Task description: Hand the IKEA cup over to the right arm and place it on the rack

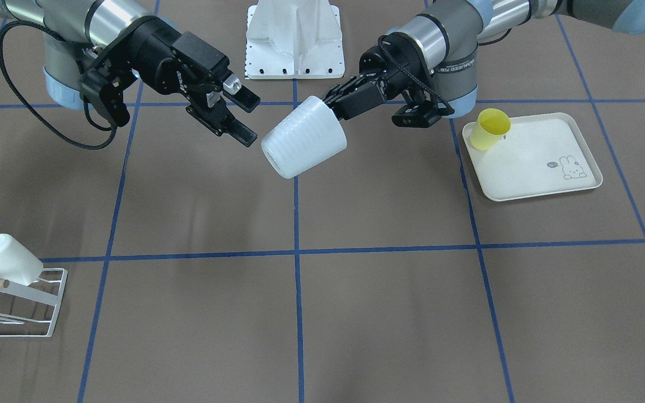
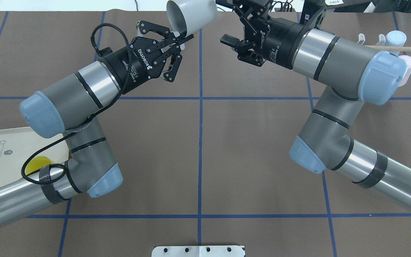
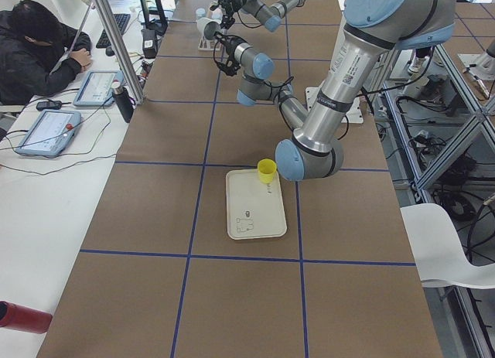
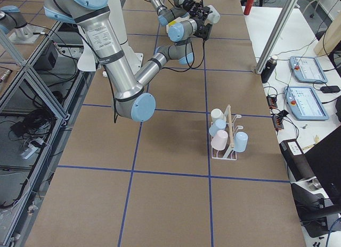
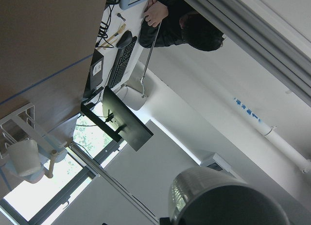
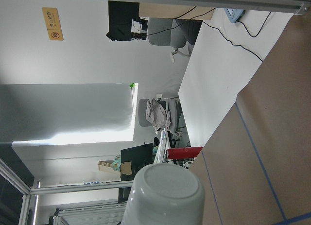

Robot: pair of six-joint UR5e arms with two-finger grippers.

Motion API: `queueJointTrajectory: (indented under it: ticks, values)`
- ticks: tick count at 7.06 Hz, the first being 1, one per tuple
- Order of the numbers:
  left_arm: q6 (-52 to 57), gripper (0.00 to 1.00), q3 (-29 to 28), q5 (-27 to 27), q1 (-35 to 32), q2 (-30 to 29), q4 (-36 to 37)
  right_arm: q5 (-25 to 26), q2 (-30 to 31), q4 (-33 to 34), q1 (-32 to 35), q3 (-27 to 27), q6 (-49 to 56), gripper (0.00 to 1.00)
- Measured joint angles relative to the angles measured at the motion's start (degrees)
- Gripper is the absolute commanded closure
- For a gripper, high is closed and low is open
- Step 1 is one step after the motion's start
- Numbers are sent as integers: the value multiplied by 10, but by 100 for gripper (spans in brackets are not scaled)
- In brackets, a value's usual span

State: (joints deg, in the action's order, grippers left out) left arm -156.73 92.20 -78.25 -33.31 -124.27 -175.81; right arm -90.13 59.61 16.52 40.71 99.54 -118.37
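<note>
1. IKEA cup (image 1: 304,137), white and ribbed, hangs on its side in the air above the middle of the counter (image 1: 389,313), touching nothing but the left gripper (image 1: 338,105).
2. The left gripper's jaws are clamped on the wall at the cup's rim, with one finger seemingly inside the mouth. Gripping at that end leaves the body and base bare for a second grasp.
3. The closed base points toward the right gripper (image 1: 247,117); the right wrist view shows the cup's bottom.
4. The right gripper's jaws are spread wide, just beside the cup and apart from it. That spread looks set to take the body across its width.
5. By my reading the handover is about to happen, not done: the right jaws must close round the body before the left ones let go, or the cup falls.
6. The rack (image 1: 48,302) stands well apart, at the robot's right end of the counter and on the far side from the robot. It lies in the right arm's half, which is likely why the cup changes hands.
7. A white cup (image 1: 6,260) sits tilted on the rack, so a free prong must be chosen.
8. A tray (image 1: 529,184) with a yellow cup (image 1: 490,129) lies at the robot's left, on the near side — probably where cups are picked up.
</note>
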Motion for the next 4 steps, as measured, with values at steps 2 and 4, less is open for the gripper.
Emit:
queueJointTrajectory:
  ticks: [2,4]
  values:
    - [0,100,0,1,5,-8,1,0,0,0,-3,-3,1,0]
    - [1,100,-1,8,16,-15,1,0,0,0,-4,-4,1,0]
